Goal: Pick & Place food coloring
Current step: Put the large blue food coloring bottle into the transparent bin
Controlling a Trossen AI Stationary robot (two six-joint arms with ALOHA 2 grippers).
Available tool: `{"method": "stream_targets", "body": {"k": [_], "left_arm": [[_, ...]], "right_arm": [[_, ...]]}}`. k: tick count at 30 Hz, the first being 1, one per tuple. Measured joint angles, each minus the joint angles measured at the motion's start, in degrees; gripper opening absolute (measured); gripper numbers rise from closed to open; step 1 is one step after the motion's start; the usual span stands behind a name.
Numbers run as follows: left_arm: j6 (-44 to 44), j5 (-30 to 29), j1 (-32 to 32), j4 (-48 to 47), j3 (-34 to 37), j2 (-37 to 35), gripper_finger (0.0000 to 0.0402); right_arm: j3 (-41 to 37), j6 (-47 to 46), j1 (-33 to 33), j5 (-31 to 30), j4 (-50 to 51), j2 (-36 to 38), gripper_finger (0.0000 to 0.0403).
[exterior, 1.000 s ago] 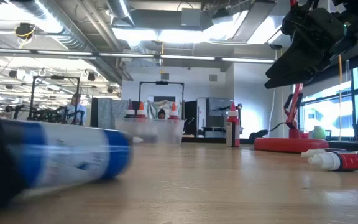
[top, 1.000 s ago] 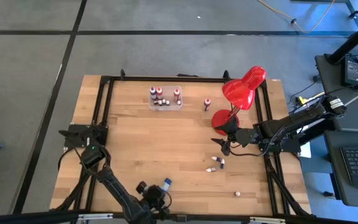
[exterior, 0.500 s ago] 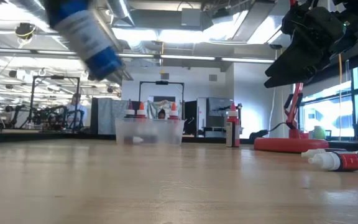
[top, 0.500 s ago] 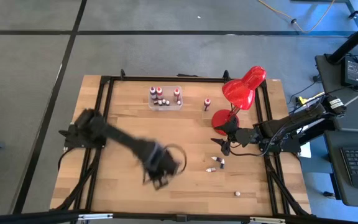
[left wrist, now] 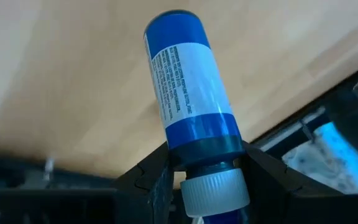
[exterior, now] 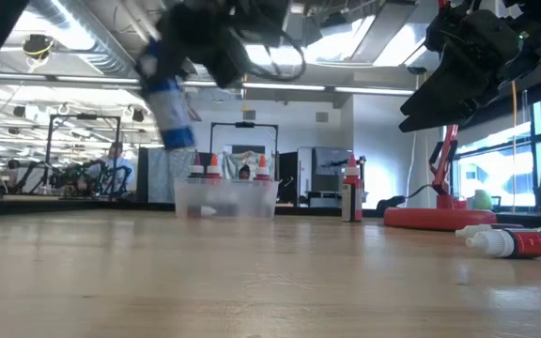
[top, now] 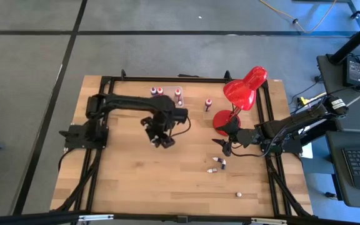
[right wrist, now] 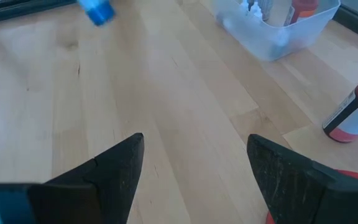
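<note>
left wrist view: white-capped blue food coloring (left wrist: pixel 188 115)

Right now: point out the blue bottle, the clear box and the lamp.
Blue bottle (left wrist: pixel 188 93): left wrist view, on its label.
Clear box (exterior: pixel 225 198): low view, front wall.
Lamp (top: pixel 245 87): high view, red shade.

Blue bottle (exterior: pixel 169 108) in left tool (exterior: pixel 216 42), above clear box (exterior: pixel 225 197).
</note>
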State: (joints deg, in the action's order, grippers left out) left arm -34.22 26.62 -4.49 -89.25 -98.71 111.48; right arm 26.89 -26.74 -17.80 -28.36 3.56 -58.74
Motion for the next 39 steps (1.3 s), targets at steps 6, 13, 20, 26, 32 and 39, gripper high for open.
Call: {"method": "stream_targets", "body": {"k": [6,13,20,26,32,39], "left_arm": [[1.9,-1.0,-4.3,-0.6,-0.1,3.8,0.0145],[4.9,3.7,-6.3,-0.8,-0.1,10.1,0.0155],[6.9,4.8,-6.6,-0.7,-0.1,14.7,0.0148],[9.3,5.0,-6.6,-0.9,-0.1,16.3,0.0170],[10.2,4.8,-6.6,-0.8,-0.1,16.3,0.0184],[10.1,4.4,-6.6,-0.7,-0.1,16.3,0.0186]], "right_arm": [[0.0,-0.2,0.0,-0.1,-0.4,0.0,0.0289],[0.0,-0.3,0.0,-0.5,-1.6,0.0,0.0289],[0.0,-0.2,0.0,-0.5,-2.1,0.0,0.0289],[0.0,-0.1,0.0,-0.5,-2.1,0.0,0.0289],[0.0,0.0,0.0,-0.5,-2.1,0.0,0.0289],[0.0,0.0,0.0,-0.5,-2.0,0.0,0.0289]]}}
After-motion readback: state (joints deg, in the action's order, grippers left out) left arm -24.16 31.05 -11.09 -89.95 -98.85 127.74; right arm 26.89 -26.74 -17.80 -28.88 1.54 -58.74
